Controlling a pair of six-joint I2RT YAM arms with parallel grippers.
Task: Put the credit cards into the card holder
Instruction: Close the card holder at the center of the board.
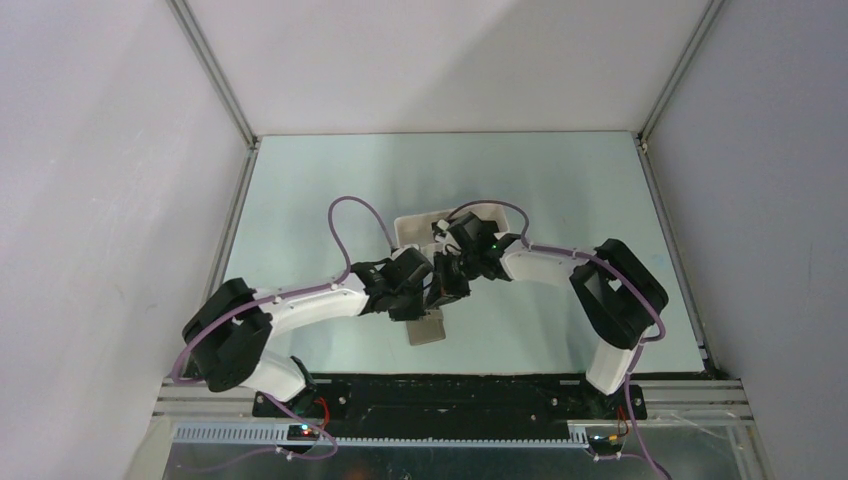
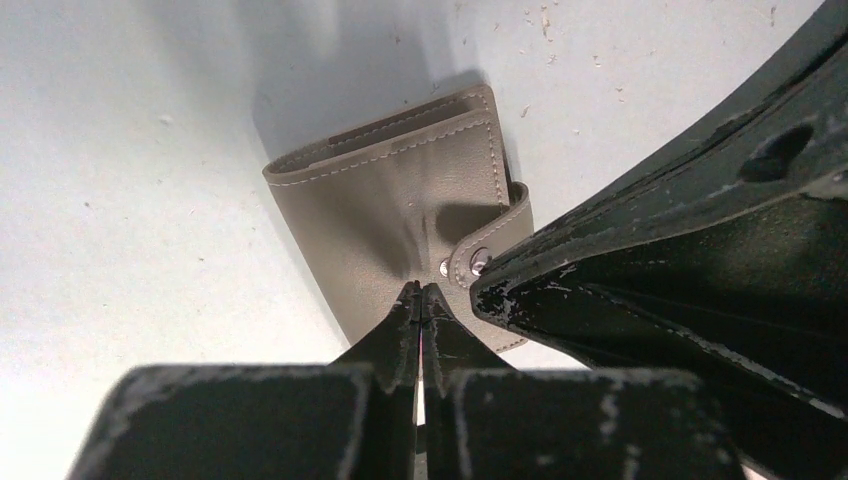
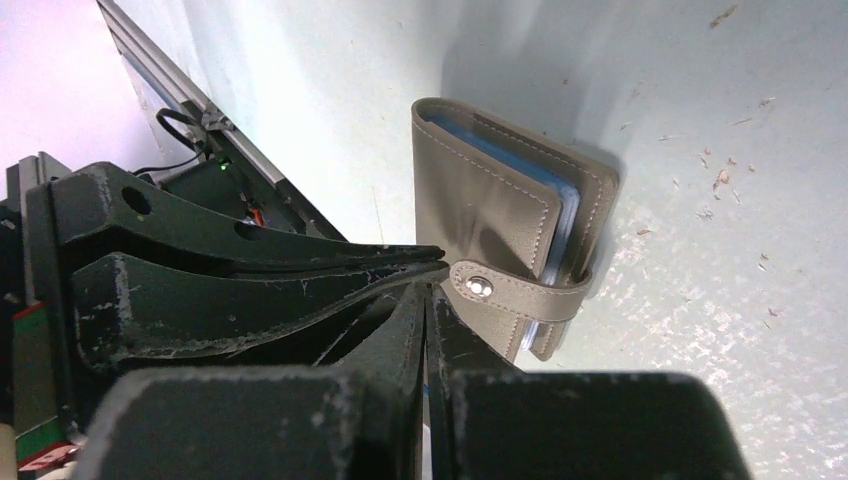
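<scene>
The card holder (image 2: 400, 205) is a grey-brown wallet lying folded on the table, its strap tab (image 2: 490, 245) folded over the edge but not snapped. It also shows in the right wrist view (image 3: 500, 215), with blue inner leaves at its open edge, and in the top view (image 1: 427, 329). My left gripper (image 2: 421, 290) is shut and its tips press on the wallet's face beside the snap. My right gripper (image 3: 428, 287) is shut too, its tips at the strap's snap (image 3: 479, 288). The two grippers meet over the wallet (image 1: 438, 292). No black credit cards are in view.
A long white tray (image 1: 412, 228) stands just behind the grippers, partly hidden by the right arm. The metal frame rail (image 3: 200, 110) of the table's near edge lies behind the wallet in the right wrist view. Crumbs dot the table (image 3: 730, 180).
</scene>
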